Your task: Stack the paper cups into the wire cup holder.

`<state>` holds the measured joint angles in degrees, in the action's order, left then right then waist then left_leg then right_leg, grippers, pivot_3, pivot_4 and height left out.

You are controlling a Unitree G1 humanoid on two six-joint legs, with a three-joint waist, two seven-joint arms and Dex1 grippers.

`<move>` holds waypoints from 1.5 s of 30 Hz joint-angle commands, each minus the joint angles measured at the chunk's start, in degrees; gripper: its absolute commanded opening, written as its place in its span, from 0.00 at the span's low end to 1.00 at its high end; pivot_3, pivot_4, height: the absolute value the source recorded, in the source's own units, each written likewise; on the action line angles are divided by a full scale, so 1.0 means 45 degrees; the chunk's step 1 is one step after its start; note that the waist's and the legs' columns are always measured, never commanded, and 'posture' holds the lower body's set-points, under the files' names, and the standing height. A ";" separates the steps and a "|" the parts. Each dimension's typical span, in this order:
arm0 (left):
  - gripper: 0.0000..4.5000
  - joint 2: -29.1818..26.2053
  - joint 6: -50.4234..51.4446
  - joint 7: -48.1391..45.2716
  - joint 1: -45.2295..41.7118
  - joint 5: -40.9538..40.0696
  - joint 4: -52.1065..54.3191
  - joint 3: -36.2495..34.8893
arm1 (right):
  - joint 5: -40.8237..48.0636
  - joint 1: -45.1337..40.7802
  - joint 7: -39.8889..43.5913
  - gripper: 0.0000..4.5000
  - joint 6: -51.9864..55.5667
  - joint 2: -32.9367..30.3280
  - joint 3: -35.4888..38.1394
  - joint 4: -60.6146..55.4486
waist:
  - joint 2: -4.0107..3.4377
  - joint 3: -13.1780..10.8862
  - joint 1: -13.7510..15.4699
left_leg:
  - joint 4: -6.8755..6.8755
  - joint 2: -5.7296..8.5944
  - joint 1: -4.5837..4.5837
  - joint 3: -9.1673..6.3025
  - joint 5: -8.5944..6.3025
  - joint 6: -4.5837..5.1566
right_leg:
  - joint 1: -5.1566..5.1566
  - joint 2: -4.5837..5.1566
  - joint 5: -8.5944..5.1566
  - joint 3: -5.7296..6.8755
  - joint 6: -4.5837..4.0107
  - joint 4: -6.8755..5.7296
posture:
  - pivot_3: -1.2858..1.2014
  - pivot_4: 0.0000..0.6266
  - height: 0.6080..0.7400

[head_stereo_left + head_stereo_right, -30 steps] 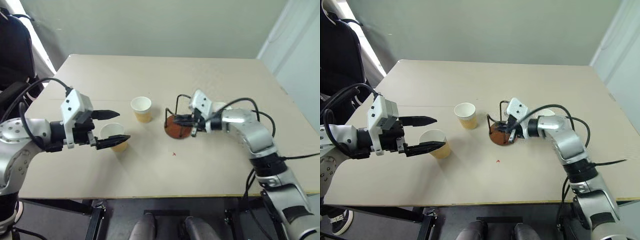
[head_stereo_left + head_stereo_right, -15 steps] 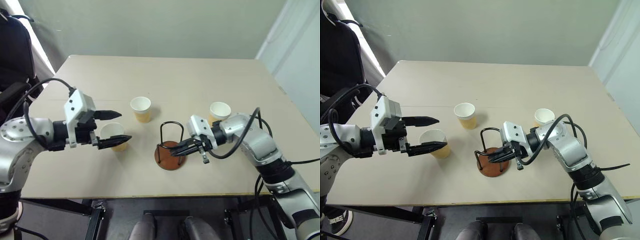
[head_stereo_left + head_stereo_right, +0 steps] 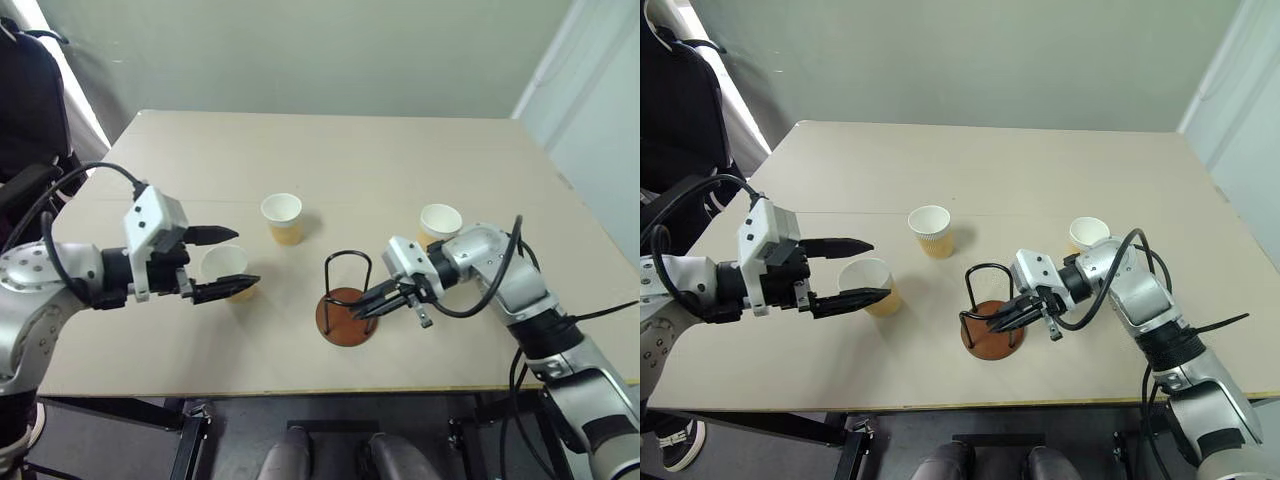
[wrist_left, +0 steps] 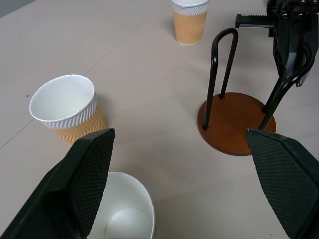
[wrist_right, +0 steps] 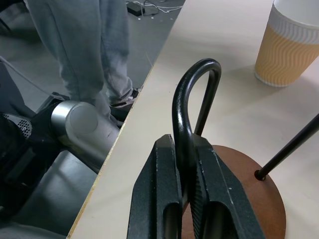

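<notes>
Presently the wire cup holder (image 3: pixel 345 305) is standing empty near the worktop's (image 3: pixel 400 160) front edge, the right end effector (image 3: pixel 372 305) clenching one wire loop. Three empty paper cups (image 3: pixel 283 217) are sitting apart; the released left end effector (image 3: pixel 227 262) is above one.

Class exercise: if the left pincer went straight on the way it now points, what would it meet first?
Probably the table before the wire holder, beyond the nearest paper cup, which stands below the open fingers of the left pincer; depth is hard to judge.

Open table (image 3: pixel 330 160) across the upper frame; mid-frame, three cups (image 3: pixel 283 218) (image 3: pixel 226 271) (image 3: pixel 440 223) and the holder (image 3: pixel 344 305) crowd the way.
</notes>
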<state>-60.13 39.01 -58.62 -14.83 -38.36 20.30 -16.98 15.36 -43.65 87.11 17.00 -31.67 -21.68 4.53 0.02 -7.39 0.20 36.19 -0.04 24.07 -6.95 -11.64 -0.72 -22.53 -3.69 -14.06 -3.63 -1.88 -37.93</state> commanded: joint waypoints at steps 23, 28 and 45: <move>1.00 -0.0766 -0.0236 -0.1479 -0.2045 -0.1121 0.0296 -0.0607 | 0.2859 -0.1379 -0.1099 0.99 0.3513 -0.4131 0.5492 -0.1745 | 0.0003 -0.0002 0.0097 | -0.0008 0.0000 0.0007 -0.0004 0.0012 -0.0016 | 0.0012 -0.0001 -0.0007 0.0021 -0.0020 0.0010 | 0.52 0.24 1.00; 1.00 -0.1152 -0.0709 -0.1570 -0.1243 0.0081 0.0890 0.0368 | -0.0524 -0.1095 -0.3070 0.99 0.1200 -0.4600 0.4126 0.0881 | 0.0004 0.0000 0.0054 | -0.0010 -0.0005 -0.0022 -0.0009 0.0002 -0.0013 | 0.0030 0.0000 -0.0009 0.0019 -0.0012 0.0006 | 0.52 0.24 1.00; 1.00 -0.1153 0.0061 -0.0961 0.0206 -0.0373 0.2007 -0.1242 | -0.4160 -0.3124 -0.3152 0.99 -0.3909 -0.2276 0.1549 0.6895 | -0.0016 -0.0009 0.0060 | -0.0026 -0.0021 0.0013 -0.0008 -0.0017 0.0008 | -0.0011 -0.0012 -0.0004 0.0021 -0.0010 0.0003 | 0.52 0.24 1.00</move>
<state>-64.47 38.90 -63.47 -13.94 -39.36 27.31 -19.93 -2.67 -56.08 72.40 1.02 -41.56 -14.77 34.71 -0.05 -7.43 0.47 36.08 -0.13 24.13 -6.98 -11.71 -0.68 -22.58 -3.74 -14.07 -3.53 -1.93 -37.92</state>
